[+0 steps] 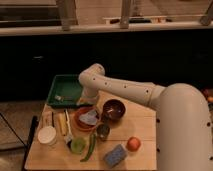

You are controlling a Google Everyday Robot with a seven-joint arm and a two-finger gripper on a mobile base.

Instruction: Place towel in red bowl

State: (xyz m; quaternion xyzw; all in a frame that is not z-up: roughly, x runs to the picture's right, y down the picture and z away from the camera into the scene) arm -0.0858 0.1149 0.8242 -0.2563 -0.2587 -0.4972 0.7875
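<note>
The red bowl (80, 122) sits on the wooden table left of centre. A grey-blue towel (89, 118) lies bunched inside it. My white arm reaches in from the right, bends at its elbow (92, 77) and points down. The gripper (90, 103) is at the end of it, just above the back rim of the red bowl and right over the towel. The towel is in plain view.
A green tray (62, 90) stands at the back left. A dark bowl (114, 110) is right of the red bowl, with a metal cup (103, 131) in front. A white cup (47, 135), green cup (77, 145), green pepper (90, 146), blue sponge (115, 155) and orange fruit (133, 144) lie near the front.
</note>
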